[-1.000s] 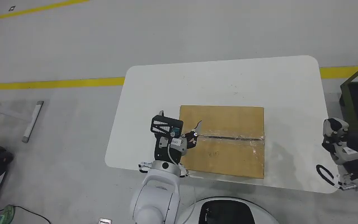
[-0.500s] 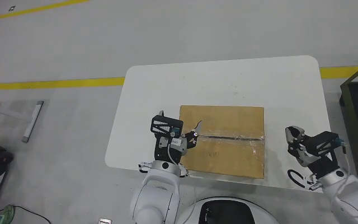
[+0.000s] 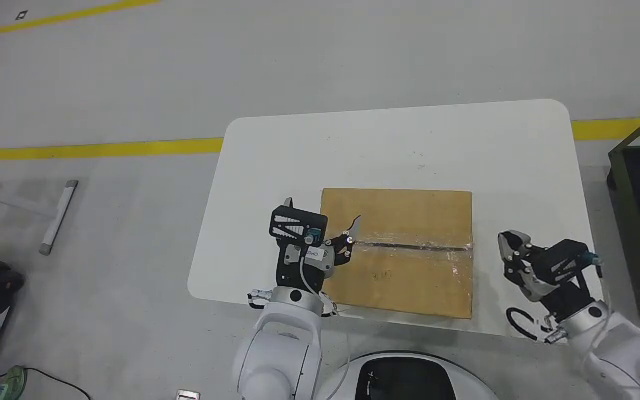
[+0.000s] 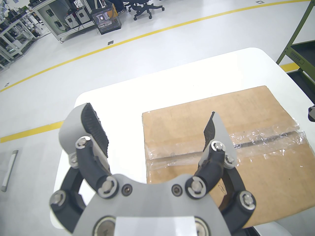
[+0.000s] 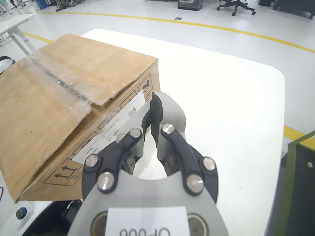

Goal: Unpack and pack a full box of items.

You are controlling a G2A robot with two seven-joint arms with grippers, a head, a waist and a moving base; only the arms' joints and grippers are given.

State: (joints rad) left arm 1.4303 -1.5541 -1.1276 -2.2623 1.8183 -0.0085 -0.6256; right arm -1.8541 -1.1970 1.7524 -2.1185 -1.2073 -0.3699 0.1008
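The closed cardboard box (image 3: 400,215) lies on the white worktop (image 3: 400,140). Its taped seam (image 3: 410,245) runs along the long axis of the box, from one short end to the other. My left jaws, spread wide and empty, hang over the left end of this seam and point across it, so I judge them the nearer. My right jaws, almost pressed together on nothing, move toward the opposite end of the box, near its labelled side wall (image 5: 98,141).
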